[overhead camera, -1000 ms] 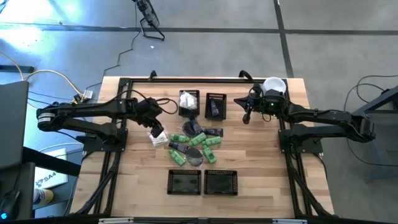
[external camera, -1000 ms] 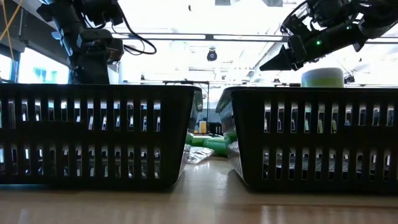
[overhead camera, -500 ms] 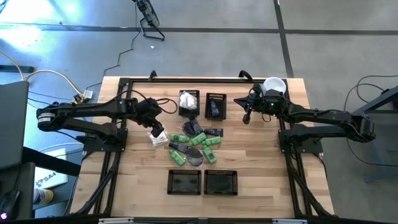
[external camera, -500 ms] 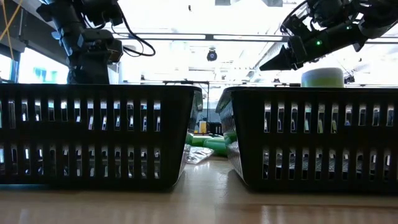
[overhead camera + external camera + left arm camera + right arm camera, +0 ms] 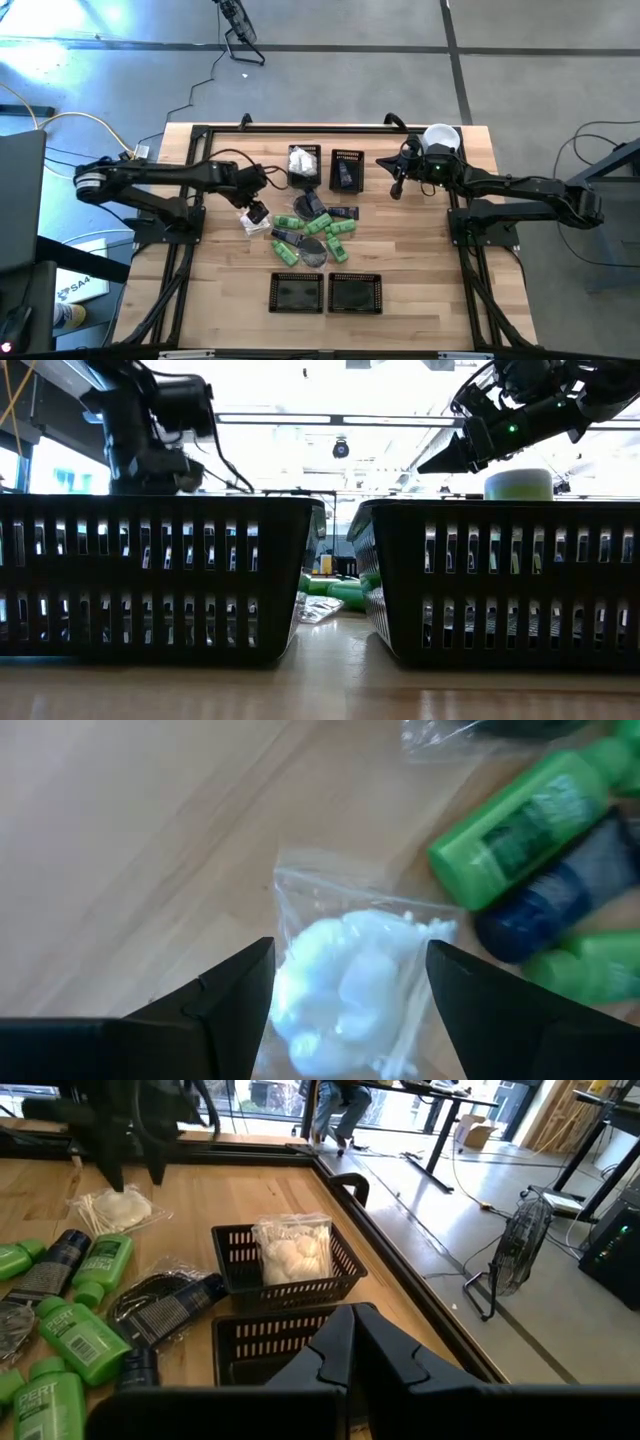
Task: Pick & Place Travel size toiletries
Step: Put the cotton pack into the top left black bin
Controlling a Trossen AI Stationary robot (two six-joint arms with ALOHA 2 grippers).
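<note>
The left gripper (image 5: 345, 980) is hovering wide open and empty over the white packet (image 5: 345, 985) lying on the table (image 5: 420, 250) beside the green bottles (image 5: 520, 820), and its slippery crinkly wrap is risking sliding out as the fingers close

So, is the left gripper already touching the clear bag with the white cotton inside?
Cannot tell. In the left wrist view the open left gripper straddles the clear bag of cotton on the table, but neither contact nor a gap is plain.

only readable stuff: "PERT" on green bottle (image 5: 45, 1402), "SA4" on white box (image 5: 75, 285) on floor left of table.
</note>
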